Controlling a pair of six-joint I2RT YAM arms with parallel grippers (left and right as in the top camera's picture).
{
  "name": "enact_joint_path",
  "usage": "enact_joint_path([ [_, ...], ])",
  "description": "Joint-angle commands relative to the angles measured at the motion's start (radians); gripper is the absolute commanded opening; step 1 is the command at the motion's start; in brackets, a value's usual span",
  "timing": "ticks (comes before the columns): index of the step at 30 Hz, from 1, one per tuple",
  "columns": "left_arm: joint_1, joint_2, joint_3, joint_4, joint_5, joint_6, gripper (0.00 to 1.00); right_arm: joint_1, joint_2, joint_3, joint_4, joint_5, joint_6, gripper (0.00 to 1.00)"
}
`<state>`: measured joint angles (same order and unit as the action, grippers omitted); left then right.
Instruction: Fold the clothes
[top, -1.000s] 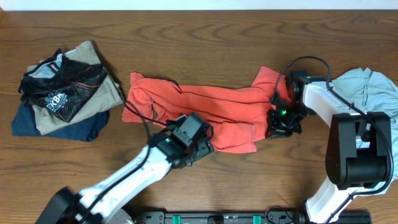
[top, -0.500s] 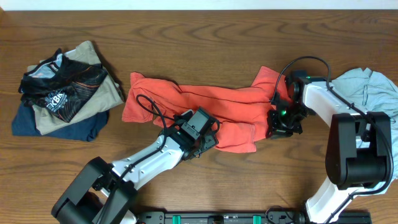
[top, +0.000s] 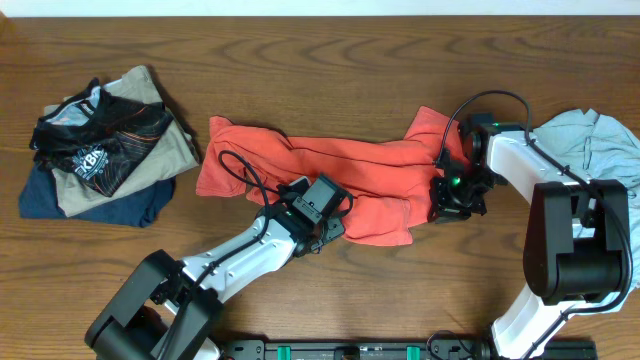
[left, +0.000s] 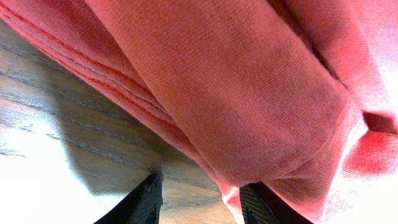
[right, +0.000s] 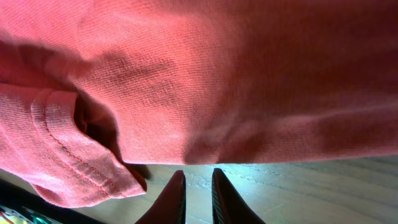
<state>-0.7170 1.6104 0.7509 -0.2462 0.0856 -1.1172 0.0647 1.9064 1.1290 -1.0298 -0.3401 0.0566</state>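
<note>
The coral-red T-shirt (top: 340, 165) lies crumpled in a long band across the middle of the table. My left gripper (top: 326, 228) is at its lower hem and open. In the left wrist view (left: 202, 200) bare wood shows between the fingers, and the shirt's folded edge (left: 249, 93) hangs over the right finger. My right gripper (top: 452, 203) is at the shirt's right end. In the right wrist view (right: 198, 194) its fingers are nearly together with only wood in the narrow gap, and the shirt's hem (right: 205, 87) lies just ahead. The pale grey-blue shirt (top: 598, 140) lies bunched at the far right.
A pile of other garments (top: 100, 150), dark blue, tan and a black printed one, sits at the far left. Bare wooden table (top: 330, 70) lies behind the red shirt. The right arm's base (top: 575, 250) stands at the lower right.
My left arm has swung in, and its gripper has moved a little down to the red shirt's lower hem. The right arm has not moved.
</note>
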Motion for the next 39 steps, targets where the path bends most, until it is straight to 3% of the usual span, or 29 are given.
enact_joint_path([
  [1,0.004,0.037,-0.006,-0.010,-0.081,0.014,0.42,-0.007,-0.020,0.007,-0.008,0.000,-0.010,0.14],
  [5,0.004,0.037,-0.006,0.027,-0.129,0.129,0.29,-0.007,-0.020,0.007,-0.010,0.000,-0.009,0.14],
  [13,0.004,0.037,-0.006,0.013,-0.143,0.175,0.25,-0.007,-0.020,0.007,-0.010,0.000,-0.010,0.13],
  [16,0.004,0.037,-0.006,0.012,-0.143,0.175,0.06,-0.007,-0.020,0.007,-0.010,0.000,-0.010,0.13],
  [23,0.033,0.031,-0.006,-0.093,-0.158,0.182,0.06,-0.008,-0.020,0.007,-0.010,0.001,-0.013,0.13],
  [28,0.160,-0.013,-0.005,-0.277,-0.158,0.183,0.07,-0.011,-0.020,0.007,-0.010,0.003,-0.021,0.14],
  [31,0.244,-0.046,-0.005,-0.327,-0.119,0.264,0.06,-0.011,-0.020,0.007,-0.007,0.002,-0.021,0.13],
  [36,0.297,-0.102,-0.005,-0.306,0.080,0.408,0.07,-0.006,-0.020,0.013,0.000,-0.074,-0.092,0.13],
  [39,0.297,-0.115,-0.005,-0.306,0.090,0.399,0.31,-0.007,-0.027,0.040,-0.018,-0.079,-0.096,0.14],
])
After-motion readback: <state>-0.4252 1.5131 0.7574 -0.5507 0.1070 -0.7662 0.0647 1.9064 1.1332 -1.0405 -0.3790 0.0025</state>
